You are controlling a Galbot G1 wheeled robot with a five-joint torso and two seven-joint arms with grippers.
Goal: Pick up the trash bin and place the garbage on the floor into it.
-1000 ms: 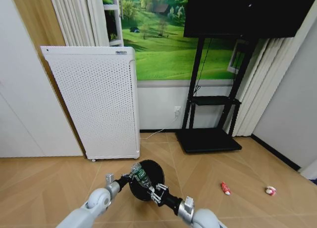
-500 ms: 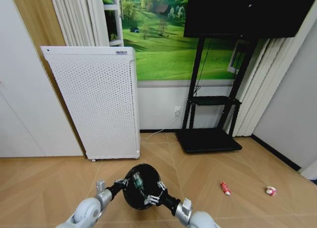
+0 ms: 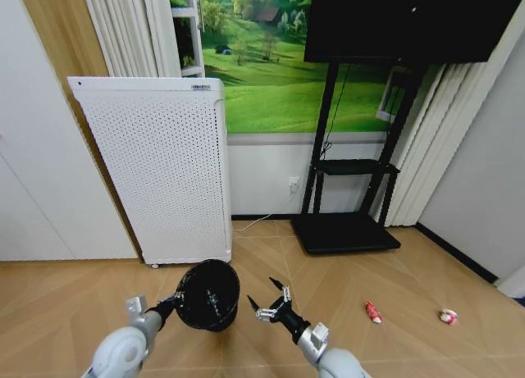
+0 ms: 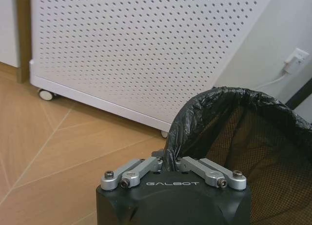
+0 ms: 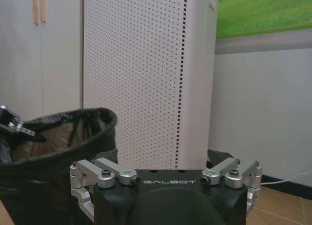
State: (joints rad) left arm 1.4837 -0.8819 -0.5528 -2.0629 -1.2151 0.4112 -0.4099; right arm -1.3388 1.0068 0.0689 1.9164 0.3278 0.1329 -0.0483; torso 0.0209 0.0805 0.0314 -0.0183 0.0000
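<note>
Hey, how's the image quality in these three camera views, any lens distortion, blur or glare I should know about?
Head view: wide-angle bending, the white perforated appliance and TV stand lean outward; even indoor light, no glare. Left wrist view: the trash bin liner is sharp, with soft sheen on its black plastic near the left tool. Right wrist view: the right tool body at the frame's edge is dark and soft.

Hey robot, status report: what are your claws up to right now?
Left claw shut on bin rim. Right claw open beside it. Two litter bits on floor, rightward.
</note>
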